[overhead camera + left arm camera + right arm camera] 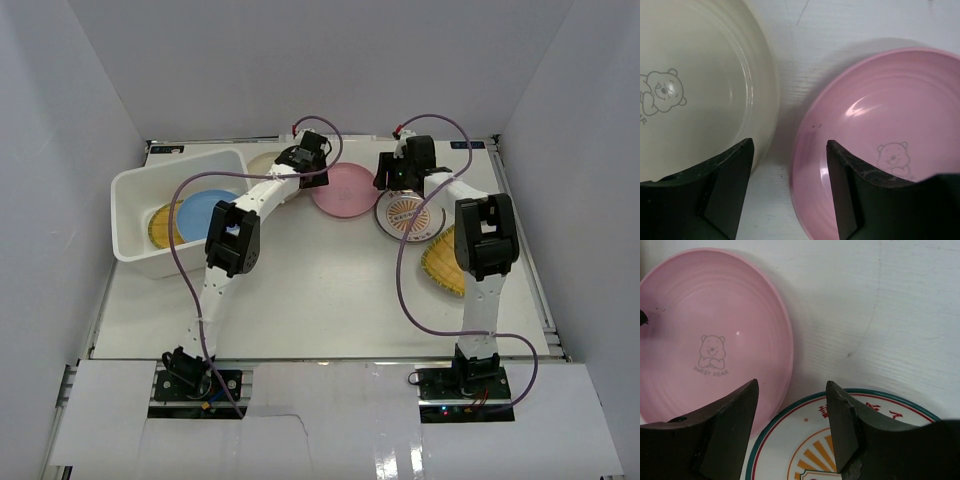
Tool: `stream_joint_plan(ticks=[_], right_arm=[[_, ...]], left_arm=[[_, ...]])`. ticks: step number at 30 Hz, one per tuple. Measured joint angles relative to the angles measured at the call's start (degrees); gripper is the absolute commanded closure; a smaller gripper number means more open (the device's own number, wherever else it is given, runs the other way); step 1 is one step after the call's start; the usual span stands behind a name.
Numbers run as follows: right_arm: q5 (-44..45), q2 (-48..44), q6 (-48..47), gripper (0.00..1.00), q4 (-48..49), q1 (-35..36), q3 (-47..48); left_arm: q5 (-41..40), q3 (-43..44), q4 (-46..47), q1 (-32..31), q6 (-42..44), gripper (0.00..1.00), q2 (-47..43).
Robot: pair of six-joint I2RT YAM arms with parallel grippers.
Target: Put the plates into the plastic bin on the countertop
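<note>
The white plastic bin (130, 240) stands at the left of the countertop (330, 300) and holds a yellow woven plate (160, 226) and a blue plate (206, 210). My left gripper (311, 174) (790, 150) is open and empty, low between the cream plate (262, 161) (690, 75) and the pink plate (346, 190) (890, 115), with the pink rim between its fingers. My right gripper (389, 184) (792, 385) is open and empty over the far rim of the white plate with green-red rim and orange pattern (408, 216) (790, 450), next to the pink plate (705, 330).
A second yellow woven plate (438, 262) lies at the right, partly under the right arm. White walls close in the countertop on three sides. Purple cables loop off both arms.
</note>
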Motion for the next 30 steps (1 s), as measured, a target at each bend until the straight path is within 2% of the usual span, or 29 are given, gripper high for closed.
stream_joint_plan(ticks=[8,11,12,14,15,18,25,30], right_arm=[[-3.10,4.61,1.77,0.48,-0.96,-0.02,3.72],[-3.91,6.43,3.06,0.54,-0.79,0.11,5.05],[-4.04,6.93,3.41,0.60,-0.79,0.11,5.57],[-4.22,7.96,3.98,0.69,-0.96,0.11,6.67],[-4.24,8.35,4.37,0.78,-0.94,0.11,7.08],[-4.50,8.48,5.75,0.92,-0.83,0.17,7.15],[-2.62,6.99,10.08,0.92,2.54,0.02,5.16],[-1.53,-1.31,12.15,0.92,3.17,-0.26,0.63]], left_arm=[[-1.53,0.76,0.04,0.48,1.75,0.56,2.93],[-2.05,1.07,0.94,0.48,2.25,0.74,2.93],[-2.10,1.16,1.20,0.48,2.54,0.85,2.93],[-2.47,1.22,1.62,0.44,3.26,0.95,2.91],[-2.51,1.22,1.75,0.42,3.32,0.99,2.91],[-2.43,1.11,1.97,0.42,3.48,1.00,2.60],[-1.95,0.00,1.68,-0.70,4.81,1.00,-2.19],[-1.81,-2.80,1.42,-1.68,6.40,1.00,-10.91]])
